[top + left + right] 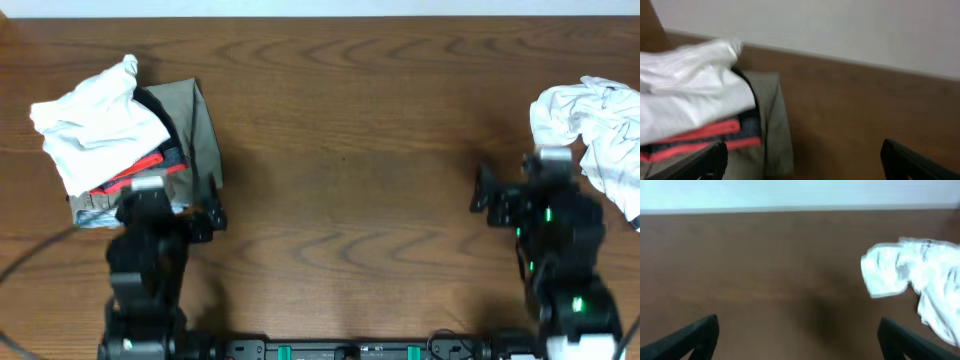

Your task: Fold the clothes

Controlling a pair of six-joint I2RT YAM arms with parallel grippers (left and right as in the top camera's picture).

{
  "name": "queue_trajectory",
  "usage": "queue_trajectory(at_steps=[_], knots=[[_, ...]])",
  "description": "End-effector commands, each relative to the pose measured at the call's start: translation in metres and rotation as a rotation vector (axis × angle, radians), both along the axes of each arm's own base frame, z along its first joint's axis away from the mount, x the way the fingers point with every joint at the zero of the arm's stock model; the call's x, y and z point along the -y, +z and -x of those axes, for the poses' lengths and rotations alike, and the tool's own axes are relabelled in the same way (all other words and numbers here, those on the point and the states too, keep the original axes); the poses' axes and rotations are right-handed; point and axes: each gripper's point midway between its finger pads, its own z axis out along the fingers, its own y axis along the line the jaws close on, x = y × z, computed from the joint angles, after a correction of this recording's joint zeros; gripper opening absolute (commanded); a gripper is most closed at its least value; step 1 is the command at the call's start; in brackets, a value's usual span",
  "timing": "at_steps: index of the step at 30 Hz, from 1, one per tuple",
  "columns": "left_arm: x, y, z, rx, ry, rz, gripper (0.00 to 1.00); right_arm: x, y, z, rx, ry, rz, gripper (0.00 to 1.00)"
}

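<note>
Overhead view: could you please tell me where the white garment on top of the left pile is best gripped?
Take the white garment by the bunched tip at its far corner, coming down from above: that tip juts clear of the red-and-black garment beneath. The open left end effector is nearest.

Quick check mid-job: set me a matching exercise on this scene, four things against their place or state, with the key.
Things:
1. crumpled white garment
2. khaki-olive garment
3. red-and-black garment
4. left gripper

Place or state:
A. jaws open, holding nothing
B. under the other pieces of the left pile
C. alone by the right edge of the table
D. sandwiched directly beneath the white top garment

Pairs: 1-C, 2-B, 3-D, 4-A
</note>
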Motion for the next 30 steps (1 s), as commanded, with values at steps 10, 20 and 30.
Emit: queue_trajectory(at_steps=[10,20,30], knots=[[0.019,-0.018,-0.030,-0.283,-0.102,0.049,0.98,0.029,-0.019,-0.060,-0.270,-0.102,0.032,0.99],[0.019,-0.018,-0.030,-0.283,-0.102,0.049,0.98,0.204,-0.030,-0.018,-0.283,-0.734,0.041,0.99],[0.019,-0.018,-0.030,-0.284,-0.100,0.052,0.98,0.334,-0.076,0.028,-0.282,-0.827,-0.030,0.99]])
